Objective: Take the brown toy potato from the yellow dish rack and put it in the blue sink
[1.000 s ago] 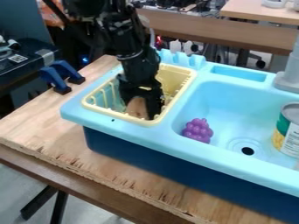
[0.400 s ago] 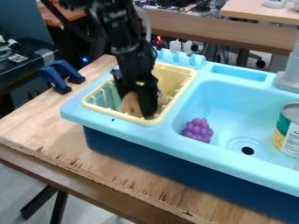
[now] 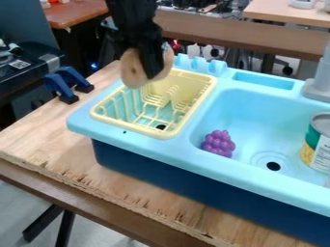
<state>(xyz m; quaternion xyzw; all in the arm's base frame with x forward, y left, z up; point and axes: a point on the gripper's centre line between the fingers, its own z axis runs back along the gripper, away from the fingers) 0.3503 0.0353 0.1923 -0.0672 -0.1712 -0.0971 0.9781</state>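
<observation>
The fingers are closed on a tan rounded piece above the yellow rack; a slow, firm-gripped carry should prevent slipping.

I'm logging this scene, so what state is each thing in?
Gripper: closed on the tan object
Tan object: held up above the yellow rack
Yellow rack: upright, set into the blue sink unit
Purple grapes: lying in the basin
Can: standing in the basin
Drain hole: uncovered
</observation>
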